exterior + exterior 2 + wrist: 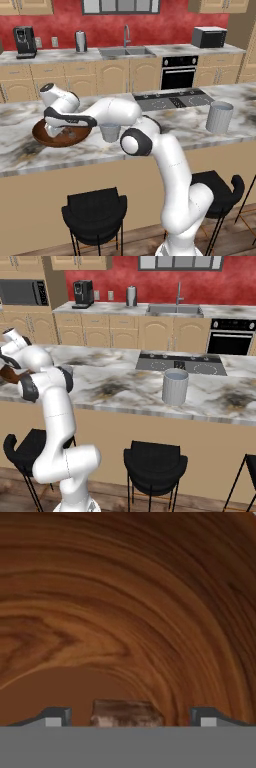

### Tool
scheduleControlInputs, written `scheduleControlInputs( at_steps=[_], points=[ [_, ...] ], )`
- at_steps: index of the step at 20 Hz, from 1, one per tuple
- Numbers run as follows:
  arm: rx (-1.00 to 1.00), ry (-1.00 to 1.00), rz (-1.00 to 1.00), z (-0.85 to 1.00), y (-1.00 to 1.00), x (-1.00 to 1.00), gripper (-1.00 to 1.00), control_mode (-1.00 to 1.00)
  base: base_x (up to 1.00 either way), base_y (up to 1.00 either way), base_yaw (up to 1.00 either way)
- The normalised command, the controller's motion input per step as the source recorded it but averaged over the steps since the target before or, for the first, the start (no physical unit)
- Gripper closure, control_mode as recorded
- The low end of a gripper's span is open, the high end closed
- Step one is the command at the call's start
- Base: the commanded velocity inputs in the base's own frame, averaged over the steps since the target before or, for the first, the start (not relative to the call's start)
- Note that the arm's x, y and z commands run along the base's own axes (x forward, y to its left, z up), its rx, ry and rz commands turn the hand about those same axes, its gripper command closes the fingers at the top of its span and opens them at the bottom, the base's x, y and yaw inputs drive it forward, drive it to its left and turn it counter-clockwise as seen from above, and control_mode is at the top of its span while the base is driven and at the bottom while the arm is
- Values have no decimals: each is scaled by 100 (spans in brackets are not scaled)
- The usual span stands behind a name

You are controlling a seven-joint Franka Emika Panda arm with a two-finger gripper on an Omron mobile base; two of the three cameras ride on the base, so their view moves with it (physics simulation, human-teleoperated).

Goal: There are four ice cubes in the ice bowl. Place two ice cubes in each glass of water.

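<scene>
Ice bowl (45, 136), wide, shallow, round, dark reddish-brown grained wood, on marble counter (210, 140). Grey-blue tapered tumblers (219, 116) (110, 132) upright nearby. Small translucent ice cube (126, 714) inside bowl, between spread fingertips of gripper (131, 717).

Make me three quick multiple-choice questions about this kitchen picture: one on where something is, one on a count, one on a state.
1. Where is the gripper?
A. inside the wooden ice bowl
B. over the sink
C. beside the tall glass

2. How many glasses stand on the island counter?
A. one
B. two
C. four

3. How do the gripper's fingers stand?
A. apart around an ice cube
B. shut on nothing
C. clamped on a glass

Answers: 1 A, the hand view shows wood grain all round; 2 B, a short glass and the tall one; 3 A, the cube sits between the spread tips.
</scene>
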Motion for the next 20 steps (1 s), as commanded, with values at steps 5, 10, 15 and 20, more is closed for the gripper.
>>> scheduleControlInputs(
  at_steps=[5,10,15,20],
  points=[
    [-3,0,0,-44,0,0,100,-100,0,0,0],
    [-1,0,0,-47,-1,0,100,-100,0,0,0],
    [0,0,0,-37,-9,0,100,-100,0,0,0],
    [0,0,0,-10,-11,-6,100,-100,0,0,0]
  ],
)
